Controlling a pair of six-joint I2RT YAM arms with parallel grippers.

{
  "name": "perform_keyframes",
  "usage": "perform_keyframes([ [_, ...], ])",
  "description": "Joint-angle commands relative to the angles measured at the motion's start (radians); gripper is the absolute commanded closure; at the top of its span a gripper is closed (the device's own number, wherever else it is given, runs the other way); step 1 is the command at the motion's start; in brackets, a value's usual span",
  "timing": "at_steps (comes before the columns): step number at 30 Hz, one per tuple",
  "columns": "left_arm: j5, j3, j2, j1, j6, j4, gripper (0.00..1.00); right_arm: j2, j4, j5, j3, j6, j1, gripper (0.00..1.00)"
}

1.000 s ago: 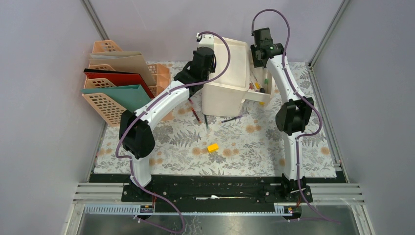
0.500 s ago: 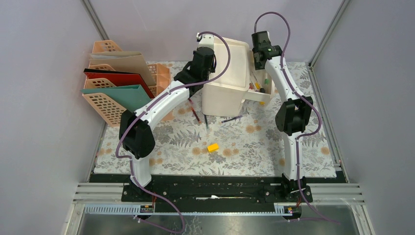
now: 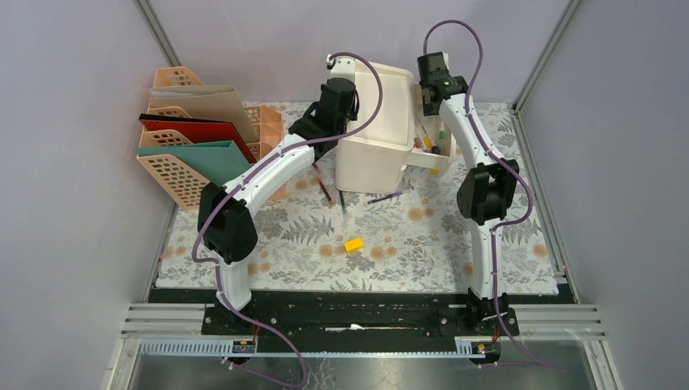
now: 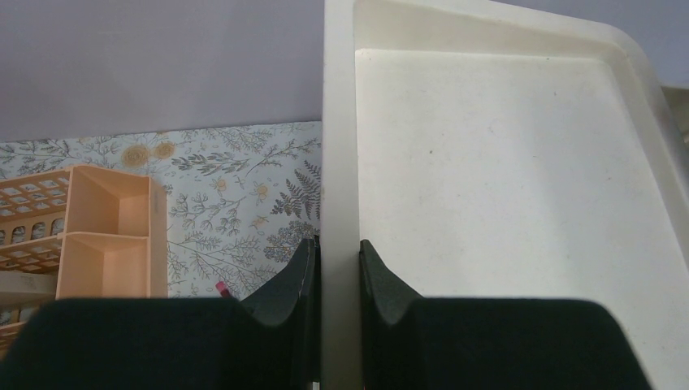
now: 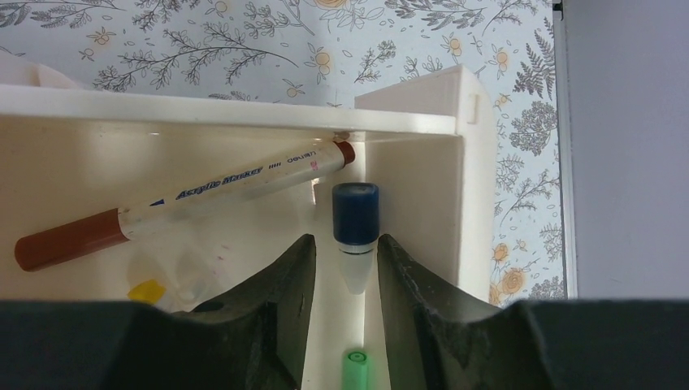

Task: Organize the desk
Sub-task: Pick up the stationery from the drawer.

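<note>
Desk (image 3: pixel 406 244) first: its fern-and-flower cloth lies flat below me, running from the black rail by my bases to the back wall. Most of what it carries sits toward the far half.

My left pincer (image 4: pixel 337 248) is drawn narrow and clamped on the left rim of the cream box (image 3: pixel 378 122), one finger outside the wall and one inside, over the box's shallow top. That box stands at the back middle of the desk.

My right pincer (image 5: pixel 341 244) reaches down into the side compartment (image 5: pixel 467 162) on the box's right. Its fingers stand part-way apart, and I see nothing pinched between them. A blue-capped marker (image 5: pixel 355 213) sits just past the tips, in line with the gap. It is clear of the left finger and close to the right one, and I cannot tell whether it touches that one. To its left a brown-capped marker (image 5: pixel 179 203) with a white barrel lies tilted along the far wall. A green cap (image 5: pixel 354 359) shows low between my fingers, and something small and yellow (image 5: pixel 148 290) lies to the left, partly hidden by my finger.

Out on the open cloth a yellow block (image 3: pixel 353 244) lies near the middle, and a few pens (image 3: pixel 384 197) lie just in front of the box. A peach file rack (image 3: pixel 175 166) holding red, teal and beige folders stands at the far left.
</note>
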Motion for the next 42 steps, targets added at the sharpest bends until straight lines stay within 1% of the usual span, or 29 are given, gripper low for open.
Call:
perform_keyframes([
  [1, -0.014, 0.092, -0.048, -0.017, -0.032, 0.28, 1.0, 0.019, 0.005, 0.013, -0.003, 0.035, -0.012, 0.6],
  [6, -0.014, 0.099, -0.043, -0.017, -0.032, 0.281, 1.0, 0.016, -0.012, -0.073, 0.001, 0.047, -0.014, 0.67],
  [8, -0.013, 0.099, -0.041, -0.017, -0.032, 0.28, 1.0, 0.016, -0.015, -0.085, 0.0, 0.045, -0.015, 0.71],
  [10, -0.012, 0.101, -0.04, -0.018, -0.032, 0.28, 1.0, 0.014, -0.015, -0.089, -0.004, 0.044, -0.015, 0.71],
  [12, -0.013, 0.099, -0.04, -0.018, -0.03, 0.28, 1.0, 0.015, -0.015, -0.102, 0.0, 0.047, -0.019, 0.68],
  [16, -0.012, 0.098, -0.041, -0.017, -0.03, 0.283, 1.0, 0.017, -0.027, -0.142, 0.0, 0.053, -0.026, 0.58],
  [20, -0.013, 0.094, -0.042, -0.016, -0.03, 0.285, 1.0, 0.018, -0.041, -0.2, -0.02, 0.07, -0.047, 0.58],
  [23, -0.014, 0.093, -0.043, -0.016, -0.03, 0.287, 1.0, 0.02, -0.046, -0.238, -0.021, 0.077, -0.061, 0.62],
  [29, -0.016, 0.093, -0.043, -0.017, -0.026, 0.287, 1.0, 0.021, -0.051, -0.344, 0.006, 0.076, -0.075, 0.75],
  [33, -0.019, 0.093, -0.042, -0.015, -0.023, 0.286, 1.0, 0.011, -0.049, -0.443, 0.038, 0.067, -0.082, 0.8],
  [36, -0.019, 0.093, -0.042, -0.017, -0.023, 0.287, 1.0, -0.004, -0.051, -0.542, 0.059, 0.059, -0.096, 0.83],
  [37, -0.019, 0.093, -0.043, -0.015, -0.021, 0.287, 1.0, -0.011, -0.05, -0.58, 0.062, 0.049, -0.102, 0.85],
  [40, -0.02, 0.093, -0.041, -0.016, -0.018, 0.288, 1.0, -0.03, -0.049, -0.656, 0.066, 0.036, -0.122, 0.9],
  [42, -0.02, 0.094, -0.041, -0.017, -0.017, 0.288, 1.0, -0.041, -0.051, -0.68, 0.064, 0.033, -0.13, 0.92],
])
